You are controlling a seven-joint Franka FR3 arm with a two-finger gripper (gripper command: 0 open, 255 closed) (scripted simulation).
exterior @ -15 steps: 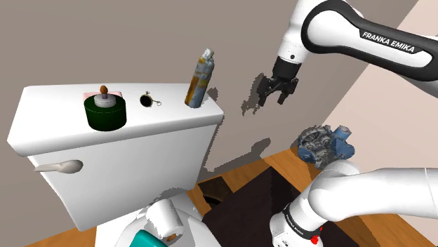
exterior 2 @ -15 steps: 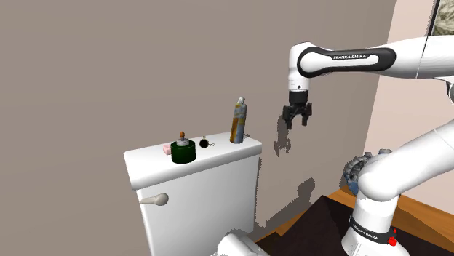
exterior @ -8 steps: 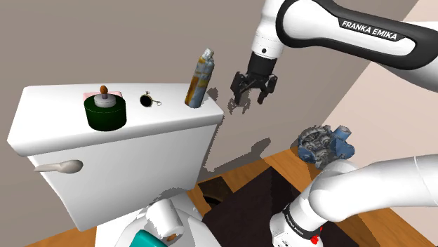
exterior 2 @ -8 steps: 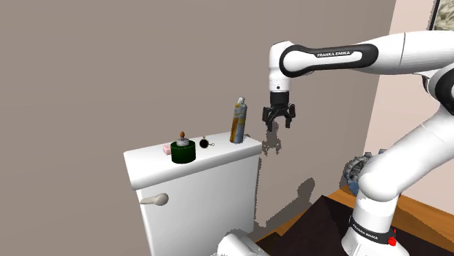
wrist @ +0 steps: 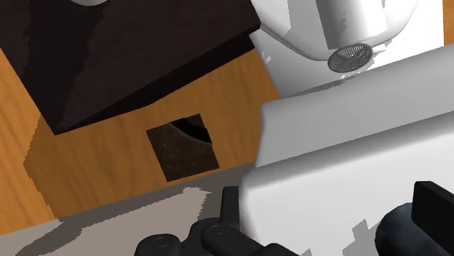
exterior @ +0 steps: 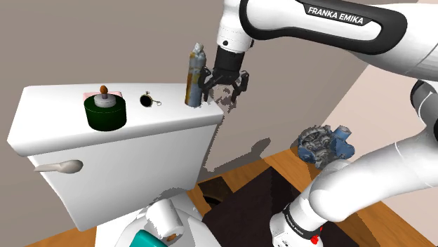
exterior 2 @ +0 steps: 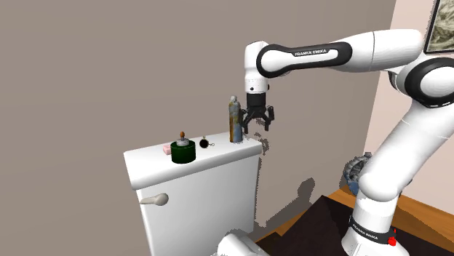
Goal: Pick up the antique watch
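Observation:
The antique watch (exterior: 147,100) (exterior 2: 204,142) is a small black round piece with a ring. It lies on the white toilet tank lid (exterior: 175,116) (exterior 2: 218,154), between a dark green jar (exterior: 104,111) (exterior 2: 182,150) and an upright spray can (exterior: 196,76) (exterior 2: 235,120). My gripper (exterior: 224,90) (exterior 2: 256,125) hangs open and empty over the lid's end, just beside the can and well away from the watch. In the wrist view the gripper (wrist: 331,218) has its fingers apart above the tank's white edge (wrist: 349,167).
A flush handle (exterior: 60,167) sticks out of the tank front. On the wooden floor (wrist: 109,167) lie a dark rug (exterior: 246,203) and a blue-grey heap (exterior: 324,142). A brownish wall stands right behind the tank. A teal object (exterior: 149,239) sits at the shoulder view's bottom edge.
The arm has swung toward the shoulder view's left, carrying the open gripper from free air beside the tank to a spot next to the spray can. The spray can has tipped a little to the left; the other things on the lid have not moved.

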